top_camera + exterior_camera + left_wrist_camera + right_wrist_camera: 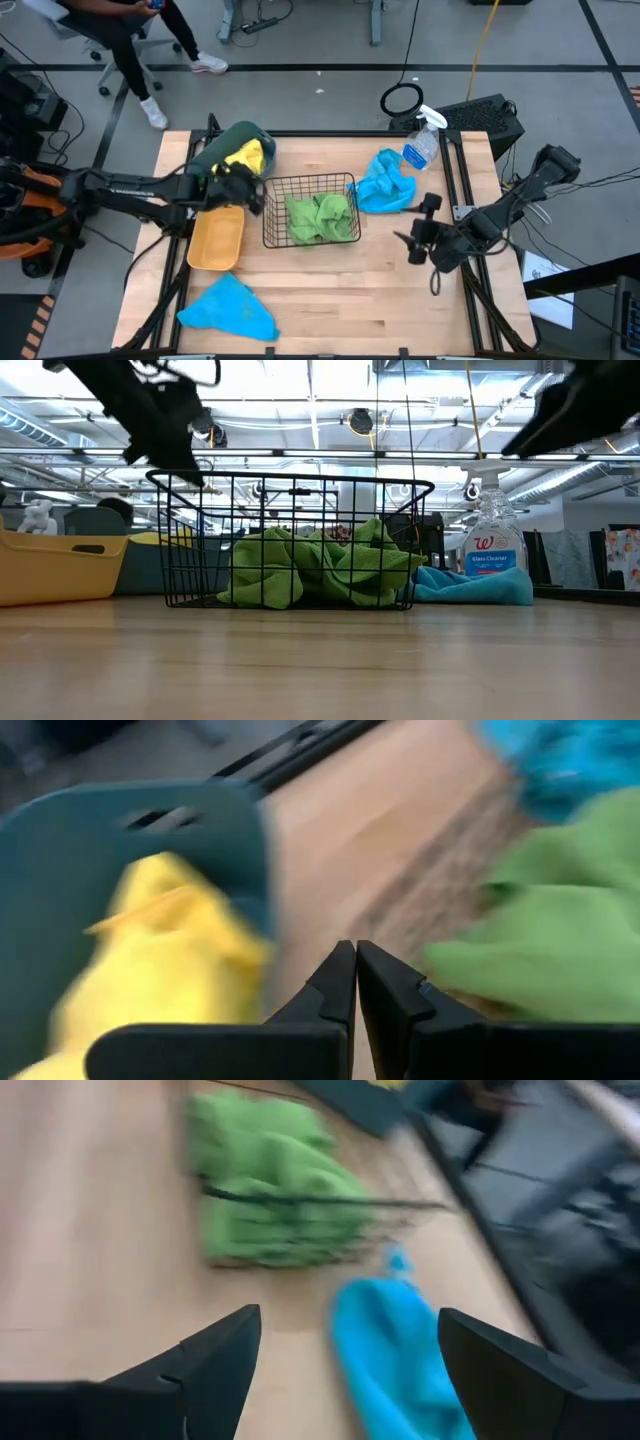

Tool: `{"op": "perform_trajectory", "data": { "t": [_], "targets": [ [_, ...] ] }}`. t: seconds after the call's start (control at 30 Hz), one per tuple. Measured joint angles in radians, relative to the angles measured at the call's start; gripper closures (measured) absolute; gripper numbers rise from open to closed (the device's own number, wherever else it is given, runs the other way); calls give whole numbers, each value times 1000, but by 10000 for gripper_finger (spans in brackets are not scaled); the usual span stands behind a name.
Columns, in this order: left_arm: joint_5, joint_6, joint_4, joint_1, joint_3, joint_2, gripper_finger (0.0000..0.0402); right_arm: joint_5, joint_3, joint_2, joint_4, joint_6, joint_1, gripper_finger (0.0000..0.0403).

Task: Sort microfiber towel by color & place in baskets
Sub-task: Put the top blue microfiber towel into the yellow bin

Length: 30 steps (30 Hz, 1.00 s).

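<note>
Green towels [321, 218] fill the wire basket [272, 214]; beside it, only the left wrist view shows the left gripper [355, 982] pinched empty, while the right gripper [345, 1348] gapes wide.

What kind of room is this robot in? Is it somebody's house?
Probably not a house. It looks like a lab or workshop: the ceiling has bare pipes and beams, cables trail over a grey floor, and a person sits on a rolling chair beside the wooden table.
</note>
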Motion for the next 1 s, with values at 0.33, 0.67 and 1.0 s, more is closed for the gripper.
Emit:
{"op": "perform_trajectory", "data": {
  "t": [0.33, 0.67, 1.0],
  "targets": [
    [-53, 128, 359, -256, 0, 60, 380, -73, -275, 1, 294, -101, -213, 116],
    [-92, 207, 491, -303, 0, 94, 380, -268, -340, 10, 567, -340, -516, 101],
    [-118, 208, 529, -303, 1, 143, 380, -578, -340, 181, 751, -514, -777, 58]
  ]
}}
